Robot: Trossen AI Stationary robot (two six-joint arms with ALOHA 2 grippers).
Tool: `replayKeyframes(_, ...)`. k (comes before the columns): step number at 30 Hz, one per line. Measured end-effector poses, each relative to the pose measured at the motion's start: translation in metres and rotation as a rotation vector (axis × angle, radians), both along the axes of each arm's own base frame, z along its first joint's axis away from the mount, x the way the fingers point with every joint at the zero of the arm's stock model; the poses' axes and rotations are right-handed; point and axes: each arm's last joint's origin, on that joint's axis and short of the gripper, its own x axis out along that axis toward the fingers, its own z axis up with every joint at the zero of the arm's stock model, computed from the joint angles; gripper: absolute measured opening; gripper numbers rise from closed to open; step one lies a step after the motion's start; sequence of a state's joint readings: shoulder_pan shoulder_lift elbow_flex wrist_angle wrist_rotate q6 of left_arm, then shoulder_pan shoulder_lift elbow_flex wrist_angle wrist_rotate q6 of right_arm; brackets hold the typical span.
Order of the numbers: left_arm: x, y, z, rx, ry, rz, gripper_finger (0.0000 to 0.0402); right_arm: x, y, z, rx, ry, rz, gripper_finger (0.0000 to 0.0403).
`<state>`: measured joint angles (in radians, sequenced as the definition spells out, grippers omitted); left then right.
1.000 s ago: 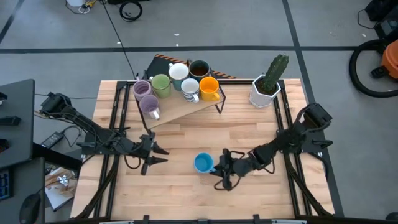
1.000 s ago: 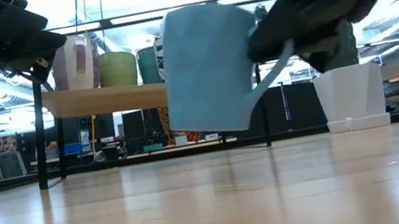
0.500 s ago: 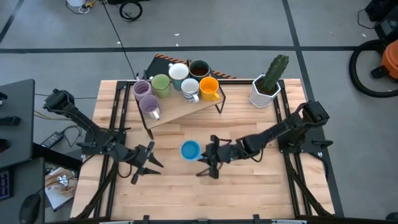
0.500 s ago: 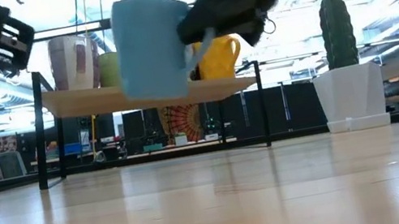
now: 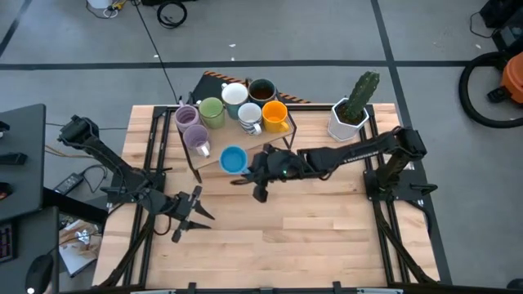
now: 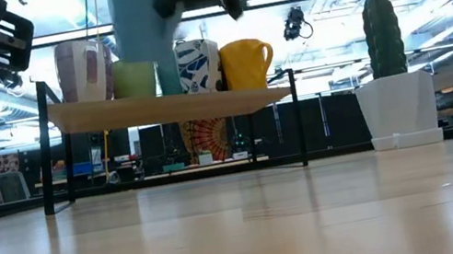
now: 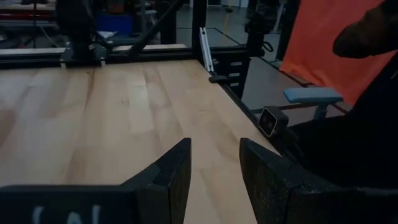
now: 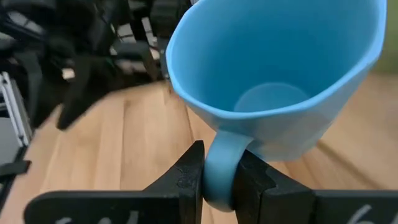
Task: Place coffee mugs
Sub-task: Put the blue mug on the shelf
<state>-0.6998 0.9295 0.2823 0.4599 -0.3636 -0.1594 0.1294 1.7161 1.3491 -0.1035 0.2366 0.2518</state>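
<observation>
Wooden table (image 5: pixel 327 237) with a low shelf (image 5: pixel 245 147) of mugs (image 5: pixel 211 110). Right end effector (image 5: pixel 255 166) pinches a blue mug (image 5: pixel 234 159) by its handle, above the shelf's front edge. Ceramic: rigid, smooth, breakable; handle suits. Left end effector (image 5: pixel 189 214) hovers open.

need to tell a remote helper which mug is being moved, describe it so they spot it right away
Start at the raised wooden shelf at the table's back, crowded with mugs. At its front edge, the right gripper holds the blue mug by its handle. It is the only blue mug, and the only one held in the air.
</observation>
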Motion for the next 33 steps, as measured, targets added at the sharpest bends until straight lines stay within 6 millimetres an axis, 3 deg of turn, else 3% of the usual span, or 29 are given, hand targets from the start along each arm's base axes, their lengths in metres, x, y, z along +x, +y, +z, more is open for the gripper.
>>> replayKeyframes(4, 0.001, 0.0, -0.003, 0.029, 0.005, 0.019, 0.0141, 0.012, -0.013, 0.016, 0.0, -0.036, -0.021, 0.0064)
replayKeyframes(9, 0.004, -0.002, -0.011, 0.061, 0.043, 0.023, 0.0141, 0.03, -0.037, 0.01, 0.02, -0.013, -0.063, 0.0064)
replayKeyframes(17, 0.004, -0.002, -0.011, 0.063, 0.044, 0.022, 0.0141, 0.036, -0.077, 0.0, 0.124, 0.009, -0.132, 0.0064)
replayKeyframes(33, 0.004, -0.002, -0.011, 0.063, 0.044, 0.022, 0.0141, 0.036, -0.083, 0.001, 0.235, -0.025, -0.218, 0.0064)
